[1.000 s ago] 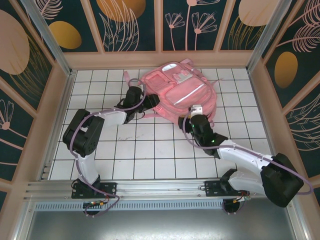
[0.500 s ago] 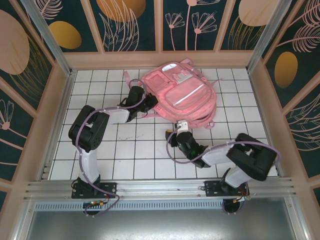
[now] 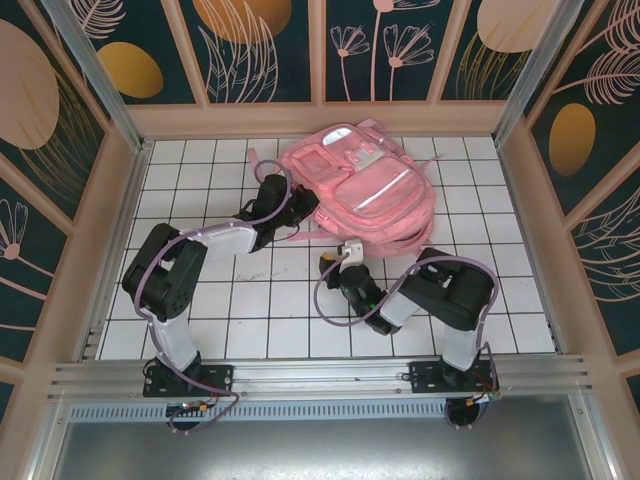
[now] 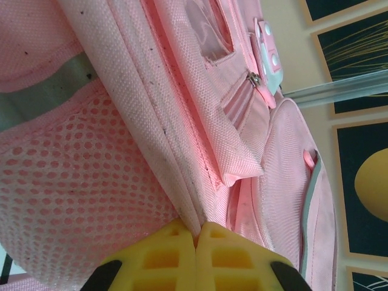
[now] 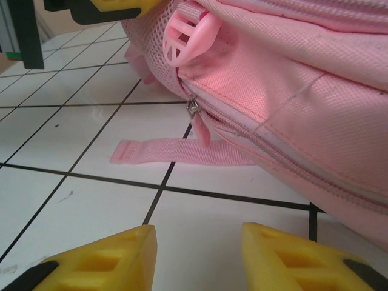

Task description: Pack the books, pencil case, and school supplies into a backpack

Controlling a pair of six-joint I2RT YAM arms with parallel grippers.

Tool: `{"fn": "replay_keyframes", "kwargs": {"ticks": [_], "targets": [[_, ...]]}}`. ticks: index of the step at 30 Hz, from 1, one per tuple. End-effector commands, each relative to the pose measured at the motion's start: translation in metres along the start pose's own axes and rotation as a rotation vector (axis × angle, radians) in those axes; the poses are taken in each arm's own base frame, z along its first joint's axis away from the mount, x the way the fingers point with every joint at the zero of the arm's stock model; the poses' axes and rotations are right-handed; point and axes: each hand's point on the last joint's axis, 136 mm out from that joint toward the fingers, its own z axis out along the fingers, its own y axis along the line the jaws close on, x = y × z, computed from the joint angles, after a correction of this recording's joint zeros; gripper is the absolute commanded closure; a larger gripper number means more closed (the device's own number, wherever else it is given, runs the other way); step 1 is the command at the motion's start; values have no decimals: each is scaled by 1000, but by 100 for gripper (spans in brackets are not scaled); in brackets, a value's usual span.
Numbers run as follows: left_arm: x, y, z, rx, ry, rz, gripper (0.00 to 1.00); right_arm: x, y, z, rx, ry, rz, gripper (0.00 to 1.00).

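Tabletop (image 3: 270,300): white square tiles, dark grid lines.
Wall panels (image 3: 280,70), far and side edges: dark teal, pale plant outlines, gold ovals, tan frames.
Aluminium rail (image 3: 320,372): along near edge.
Aluminium posts (image 3: 95,75): both far corners.

Pink backpack (image 3: 365,190) lies flat, front up, far centre

Robotics lab cell: walled by wood-framed dark teal panels (image 3: 260,50) printed with gold discs, floored in white grid-lined tiles (image 3: 270,290), edged by a silver aluminium rail (image 3: 320,372) bearing black arm bases (image 3: 185,378).
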Motion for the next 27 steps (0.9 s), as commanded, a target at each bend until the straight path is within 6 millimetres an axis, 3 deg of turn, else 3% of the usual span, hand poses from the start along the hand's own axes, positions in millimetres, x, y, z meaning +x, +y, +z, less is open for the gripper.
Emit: {"fn": "replay_keyframes", "kwargs": {"ticks": [1,5,15,20,27], "targets": [[-4,-36,-11,107,-18,-7,100,-14,6,8,11,-75,33,59],[0,-37,-10,113,-3,-10,100,-11,4,18,51,-85,23,54],[4,-34,-9,118,14,-21,100,-5,9,45,108,-84,-14,55],[6,-34,-9,128,22,-31,100,6,5,60,159,-57,-16,49],[6,-35,-10,130,22,-34,100,5,-7,74,232,-65,8,54]]}}
